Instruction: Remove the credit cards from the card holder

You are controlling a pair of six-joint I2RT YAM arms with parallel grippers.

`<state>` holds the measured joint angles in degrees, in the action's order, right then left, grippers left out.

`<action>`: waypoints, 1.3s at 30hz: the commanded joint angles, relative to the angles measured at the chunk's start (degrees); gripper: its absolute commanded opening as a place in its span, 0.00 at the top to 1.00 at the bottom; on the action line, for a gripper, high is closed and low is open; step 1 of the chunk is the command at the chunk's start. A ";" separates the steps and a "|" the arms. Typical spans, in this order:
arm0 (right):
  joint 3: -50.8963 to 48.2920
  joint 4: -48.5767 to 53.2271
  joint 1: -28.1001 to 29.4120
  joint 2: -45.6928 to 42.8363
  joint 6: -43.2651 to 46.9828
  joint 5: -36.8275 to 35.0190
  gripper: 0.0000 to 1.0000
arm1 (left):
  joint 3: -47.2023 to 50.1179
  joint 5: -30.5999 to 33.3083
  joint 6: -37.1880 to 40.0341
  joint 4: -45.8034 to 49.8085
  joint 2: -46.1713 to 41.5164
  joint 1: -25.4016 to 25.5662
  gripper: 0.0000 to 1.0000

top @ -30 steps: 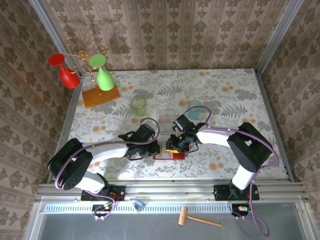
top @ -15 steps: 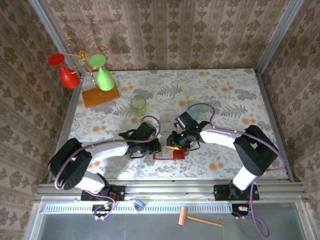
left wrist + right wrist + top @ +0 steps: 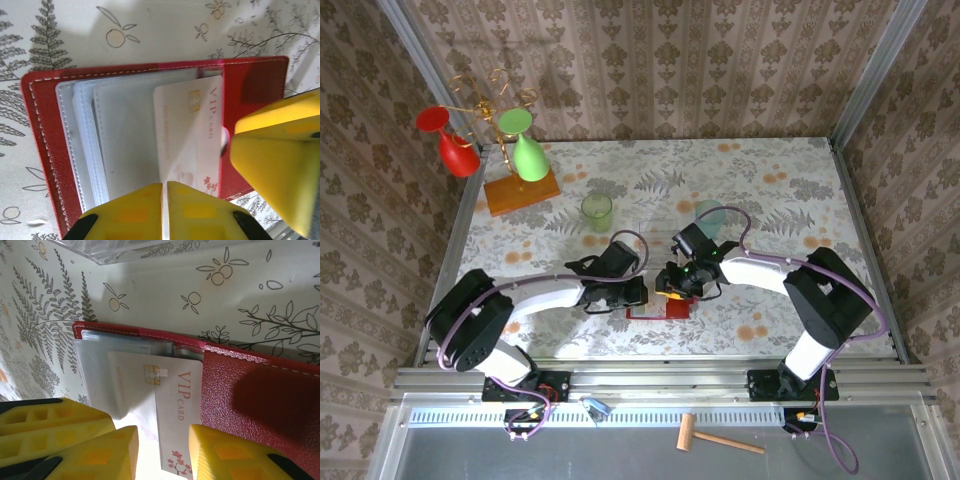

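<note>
The red wallet is laid open on the flowered table. The pink-white card is seen part way out of a clear pocket, its long axis across the wallet's and its chip end away from both grippers. The left gripper is pressed together at the wallet's near edge; what it pinches cannot be told. The right gripper is spread, with the card's free end between its jaws. Bare table is seen beyond the far edge.

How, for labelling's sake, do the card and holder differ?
The card is pale, with a gold chip; the holder is red, with stitching. The card is smaller than the holder. The holder lies open on the table; the card sits partly under its clear pocket. Both are flat rectangles.
</note>
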<state>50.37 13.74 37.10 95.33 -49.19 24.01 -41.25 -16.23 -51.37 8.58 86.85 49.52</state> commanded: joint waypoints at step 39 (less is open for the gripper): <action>-5.10 -4.60 -1.02 -1.22 -1.43 1.48 0.85 | 2.75 0.16 -0.03 -0.81 0.95 -0.10 0.89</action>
<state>46.37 9.02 36.49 95.61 -49.74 26.28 -39.75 -16.32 -51.40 6.20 87.77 49.52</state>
